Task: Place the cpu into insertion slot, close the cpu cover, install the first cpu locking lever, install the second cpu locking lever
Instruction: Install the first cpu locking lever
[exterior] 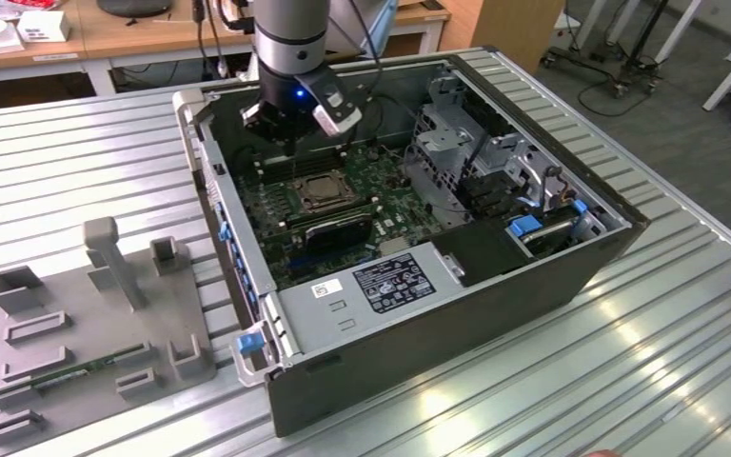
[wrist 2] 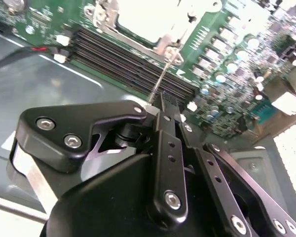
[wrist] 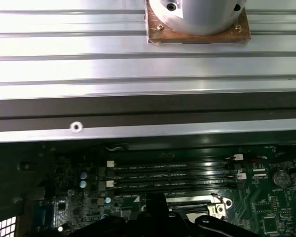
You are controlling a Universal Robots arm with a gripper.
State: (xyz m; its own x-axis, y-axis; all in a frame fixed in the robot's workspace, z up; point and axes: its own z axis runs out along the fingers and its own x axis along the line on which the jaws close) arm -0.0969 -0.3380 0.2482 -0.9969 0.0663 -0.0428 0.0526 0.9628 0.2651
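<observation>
Pincer [wrist 2: 163,101] looks pinched shut on the tip of the thin locking lever [wrist 2: 160,81] — a stiff, springy, slippery wire, best held at its free end.

I've got the gripper [wrist 2: 163,101] over the black memory slots [wrist 2: 133,66]. Its tip sits at the end of a thin metal locking lever [wrist 2: 161,79], which runs to the silver-framed insertion slot [wrist 2: 130,40] farther off on the green board [wrist 2: 232,96].
</observation>
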